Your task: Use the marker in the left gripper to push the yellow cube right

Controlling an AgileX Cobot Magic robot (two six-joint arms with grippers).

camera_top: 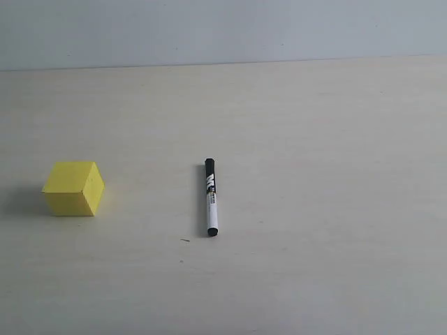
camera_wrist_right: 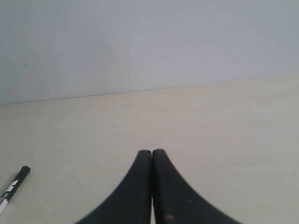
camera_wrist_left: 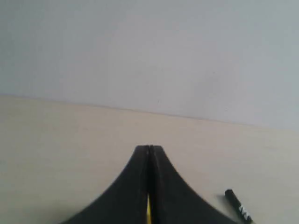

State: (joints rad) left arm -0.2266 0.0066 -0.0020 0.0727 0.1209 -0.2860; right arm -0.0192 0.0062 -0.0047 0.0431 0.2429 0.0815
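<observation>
Closest to the left wrist lens, the left gripper [camera_wrist_left: 149,148] fills the lower middle of its picture as two black fingers pressed flat together, with nothing pinched between their tips. Low in the seam between them runs a thin yellow streak; whether that is the cube beyond cannot be told. The marker [camera_top: 211,197] is not held. It lies flat on the table [camera_top: 314,139] near the middle of the exterior view, black cap end toward the far wall and black tip toward the camera, its white barrel in the nearer half.

The left wrist view catches only the marker's black cap end [camera_wrist_left: 238,207], poking in at one corner just beside the closed fingers. The right wrist view shows its capped half with white lettering [camera_wrist_right: 13,189] at the opposite corner.

The yellow cube [camera_top: 73,188] shows whole in the exterior view alone. It sits on the table well to the left of the marker, apart from it, turned so one flat face faces the camera, with a soft shadow on its left side.

The right gripper [camera_wrist_right: 152,151], seen only by its own wrist camera, also has its black fingers pressed together and holds nothing.

A tiny dark speck [camera_top: 184,241] lies near the marker's tip. A pale grey wall [camera_top: 223,28] rises behind the table.
</observation>
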